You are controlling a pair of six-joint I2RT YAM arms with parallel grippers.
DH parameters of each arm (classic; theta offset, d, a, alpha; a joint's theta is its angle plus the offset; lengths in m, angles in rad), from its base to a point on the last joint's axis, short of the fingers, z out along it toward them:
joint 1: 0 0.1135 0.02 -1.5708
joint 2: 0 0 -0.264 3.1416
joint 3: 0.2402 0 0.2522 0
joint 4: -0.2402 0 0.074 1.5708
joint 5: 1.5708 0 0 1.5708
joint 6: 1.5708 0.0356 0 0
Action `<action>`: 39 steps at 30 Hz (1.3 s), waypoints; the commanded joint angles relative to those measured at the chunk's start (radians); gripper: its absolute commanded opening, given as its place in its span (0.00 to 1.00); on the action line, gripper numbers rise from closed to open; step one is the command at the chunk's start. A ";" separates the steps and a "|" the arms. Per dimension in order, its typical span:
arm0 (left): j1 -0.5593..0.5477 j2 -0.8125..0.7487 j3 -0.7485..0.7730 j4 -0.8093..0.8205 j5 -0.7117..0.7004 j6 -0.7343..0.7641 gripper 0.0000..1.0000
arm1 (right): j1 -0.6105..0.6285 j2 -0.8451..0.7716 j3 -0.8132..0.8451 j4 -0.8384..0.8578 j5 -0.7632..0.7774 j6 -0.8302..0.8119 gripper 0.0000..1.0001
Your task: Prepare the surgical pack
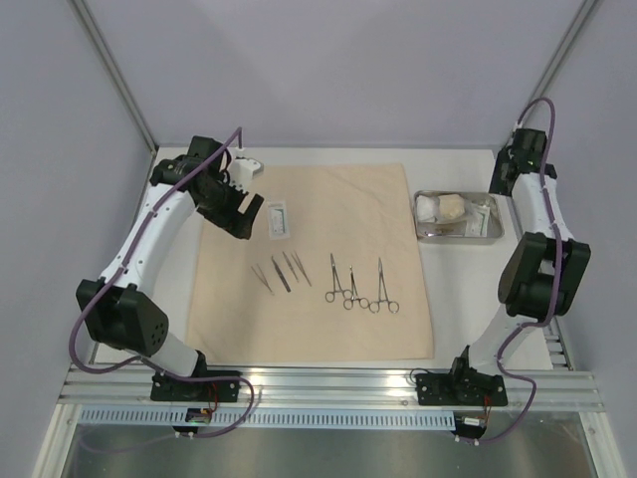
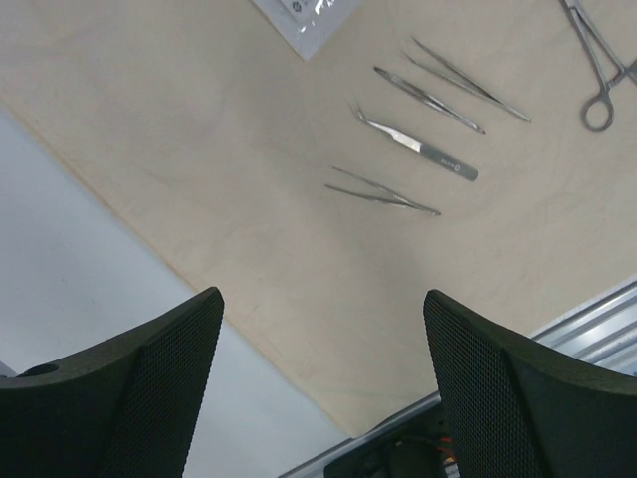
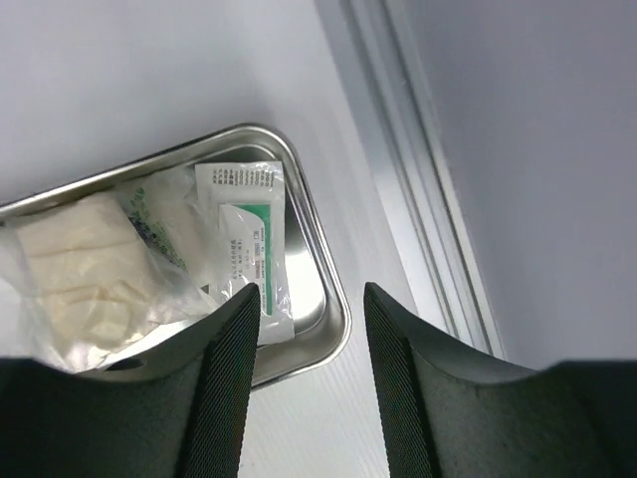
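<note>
Apparently the laying-out is in hand: the right gripper (image 3: 307, 299) hangs over one corner of the steel tray (image 3: 317, 249), its fingers about half parted and empty. Next it should drop onto the printed packet (image 3: 244, 234) in the tray and pinch one edge, clear of the bagged gauze (image 3: 75, 269) beside it. The left gripper (image 2: 320, 299) hovers over the left edge of the tan cloth sheet (image 1: 328, 199), spread wide and holding nothing. On the cloth lie three clamps (image 1: 353, 287), four tweezers (image 2: 438, 156) and one white packet (image 1: 278, 220). The tray's own count is unclear, perhaps two packets.
</note>
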 commanded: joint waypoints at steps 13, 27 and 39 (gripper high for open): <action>-0.120 0.510 0.297 0.228 -0.250 -0.405 0.91 | 0.333 -0.485 -0.342 0.227 0.099 0.217 0.56; -0.063 0.791 0.425 0.233 -0.126 -0.471 0.60 | 0.357 -0.525 -0.417 0.209 0.077 0.220 0.56; -0.057 0.830 0.446 0.225 -0.003 -0.435 0.00 | 0.377 -0.521 -0.416 0.201 0.093 0.218 0.56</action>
